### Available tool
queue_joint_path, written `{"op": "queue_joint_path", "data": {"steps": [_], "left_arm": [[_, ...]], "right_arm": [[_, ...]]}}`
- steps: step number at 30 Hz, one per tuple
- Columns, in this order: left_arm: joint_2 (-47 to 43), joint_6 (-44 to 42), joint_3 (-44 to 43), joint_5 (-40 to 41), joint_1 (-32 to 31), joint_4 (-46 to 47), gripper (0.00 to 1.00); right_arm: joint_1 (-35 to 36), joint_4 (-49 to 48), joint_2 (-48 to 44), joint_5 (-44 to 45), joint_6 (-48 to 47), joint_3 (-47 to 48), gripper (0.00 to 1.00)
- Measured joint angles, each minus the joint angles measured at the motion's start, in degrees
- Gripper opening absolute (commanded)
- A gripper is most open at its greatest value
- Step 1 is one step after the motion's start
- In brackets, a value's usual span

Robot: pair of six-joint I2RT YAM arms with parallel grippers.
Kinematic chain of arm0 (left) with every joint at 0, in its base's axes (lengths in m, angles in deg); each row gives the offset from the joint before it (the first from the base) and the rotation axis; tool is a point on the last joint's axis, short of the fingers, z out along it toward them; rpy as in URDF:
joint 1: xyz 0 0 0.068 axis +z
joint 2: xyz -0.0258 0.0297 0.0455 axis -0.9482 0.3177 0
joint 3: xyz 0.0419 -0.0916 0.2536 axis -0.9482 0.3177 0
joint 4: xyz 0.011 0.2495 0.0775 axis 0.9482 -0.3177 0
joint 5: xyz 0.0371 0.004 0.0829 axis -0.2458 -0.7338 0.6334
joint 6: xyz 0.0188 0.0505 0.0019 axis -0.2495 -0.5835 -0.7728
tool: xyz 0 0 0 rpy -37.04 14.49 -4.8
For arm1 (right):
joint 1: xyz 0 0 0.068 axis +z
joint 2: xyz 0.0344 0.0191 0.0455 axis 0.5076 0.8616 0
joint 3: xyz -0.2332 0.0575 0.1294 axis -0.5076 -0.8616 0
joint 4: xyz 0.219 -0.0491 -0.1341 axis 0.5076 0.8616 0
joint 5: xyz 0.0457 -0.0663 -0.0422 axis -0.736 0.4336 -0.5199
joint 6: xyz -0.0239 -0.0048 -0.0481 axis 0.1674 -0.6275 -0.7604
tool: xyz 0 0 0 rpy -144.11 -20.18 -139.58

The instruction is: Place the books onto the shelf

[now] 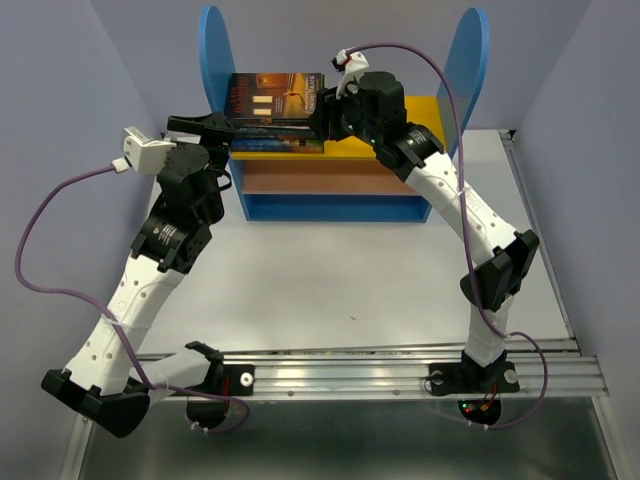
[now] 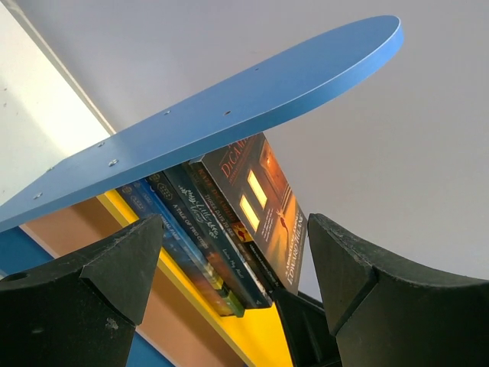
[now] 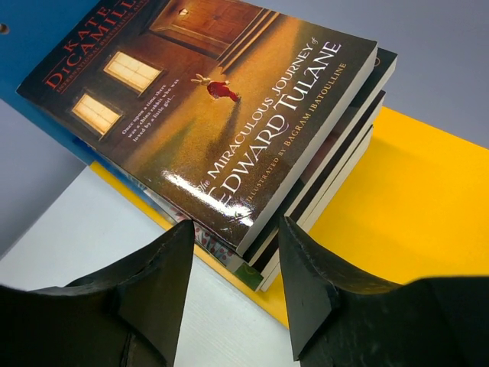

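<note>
where the books (image 3: 221,99) stand, right fingers (image 3: 164,283) flank their edge.

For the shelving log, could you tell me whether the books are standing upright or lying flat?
Lying flat: the books are stacked cover-up on the shelf's yellow board, spines layered beneath the top cover.

Books (image 1: 275,98): thin paperbacks pressed together in one pile, on yellow board (image 3: 412,199) of shelf (image 1: 470,60). Pile sits at left end, just beside tall blue side panel (image 2: 229,115). Top book (image 3: 206,115): dark cover, two glowing windows, words "Edward Tulane". Lower books stay within board's front edge. Brown board and blue base below.
</note>
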Motion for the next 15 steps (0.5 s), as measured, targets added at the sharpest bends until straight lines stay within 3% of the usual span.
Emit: {"op": "queue_joint_path", "data": {"steps": [7, 15], "left_arm": [[0.31, 0.20, 0.00, 0.13, 0.00, -0.13, 0.88], [2.89, 0.28, 0.00, -0.04, 0.00, -0.39, 0.88]], "right_arm": [[-0.15, 0.00, 0.00, -0.94, 0.17, -0.02, 0.56], [-0.15, -0.04, -0.11, -2.84, -0.55, -0.09, 0.71]]}}
